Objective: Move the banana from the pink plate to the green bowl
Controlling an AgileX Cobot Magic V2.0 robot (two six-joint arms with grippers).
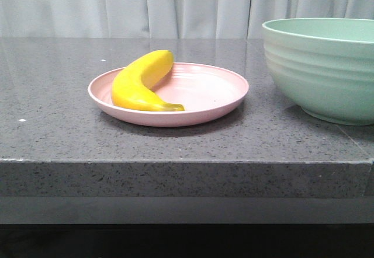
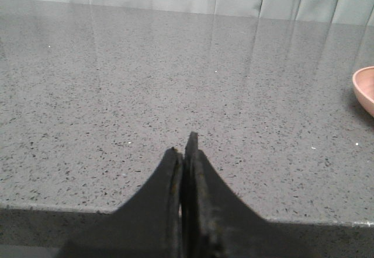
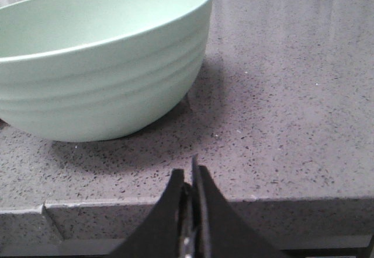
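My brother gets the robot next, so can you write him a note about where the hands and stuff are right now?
Left gripper: shut, holding nothing, at the near table edge.
Right gripper: shut, holding nothing, near the green bowl.
Banana: lying on the left part of the pink plate.
The bowl stands to the plate's right, apart from it.
Done: nothing.
Left: grab the banana, lift it and put it in the bowl.

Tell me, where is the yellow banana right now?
In the front view, the banana lies on the left part of the pink plate, with the green bowl off to its right.
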